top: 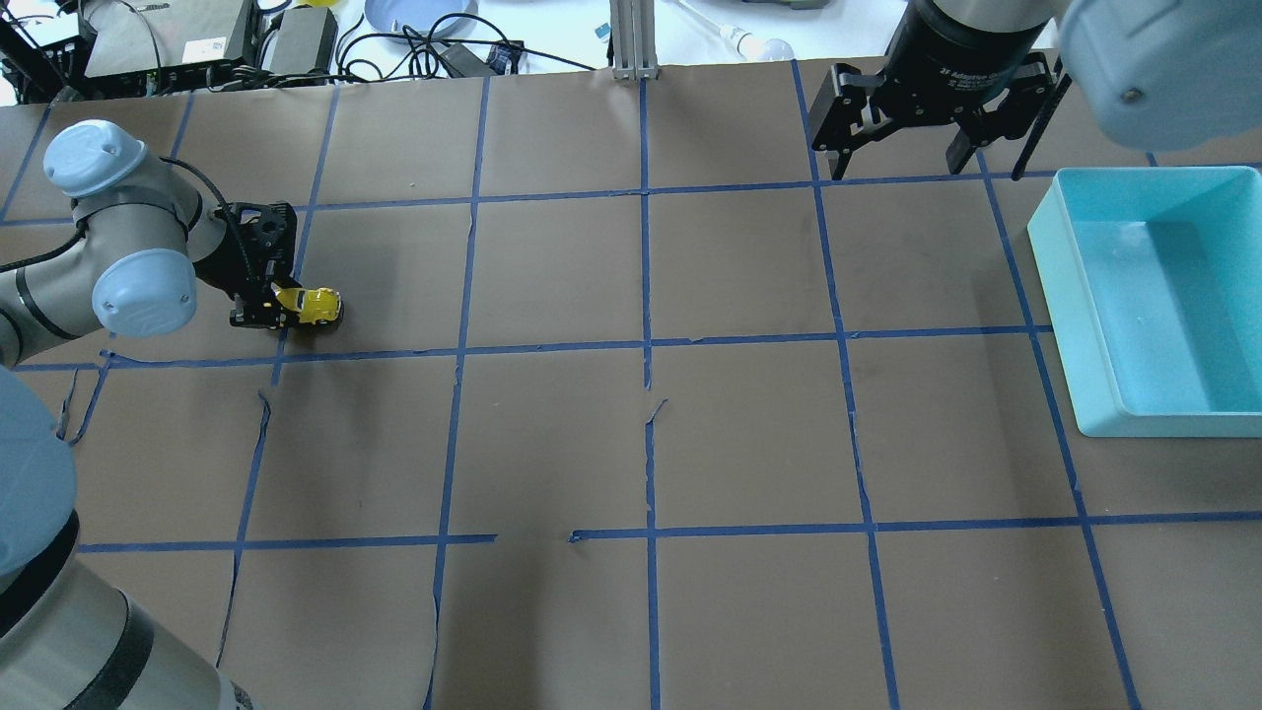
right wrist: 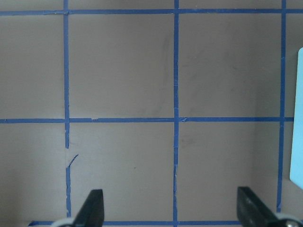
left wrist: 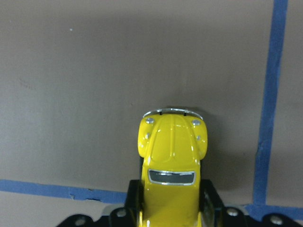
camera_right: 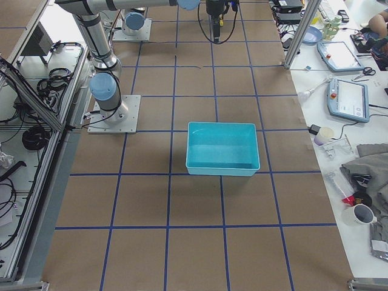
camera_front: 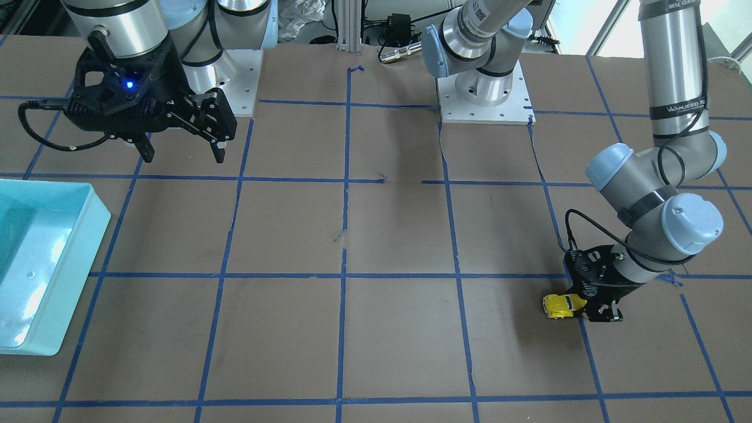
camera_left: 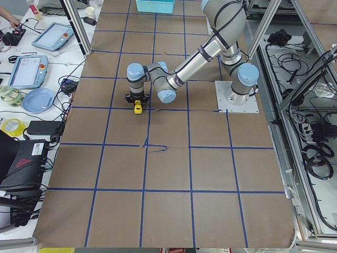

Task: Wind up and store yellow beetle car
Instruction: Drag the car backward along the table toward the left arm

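Inside clamped left gripper point(top: 286, 308), yellow beetle car point(top: 320, 306)

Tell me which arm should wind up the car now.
Left. The left gripper is shut on the rear of the car; the right gripper hangs open far across the table, by the bin.

Silver arm tubes point(camera_front: 670, 59), pale blue joint caps point(camera_front: 692, 222), black cables point(camera_front: 41, 106), black right pincer point(camera_front: 183, 155), blue light point(camera_front: 129, 85)
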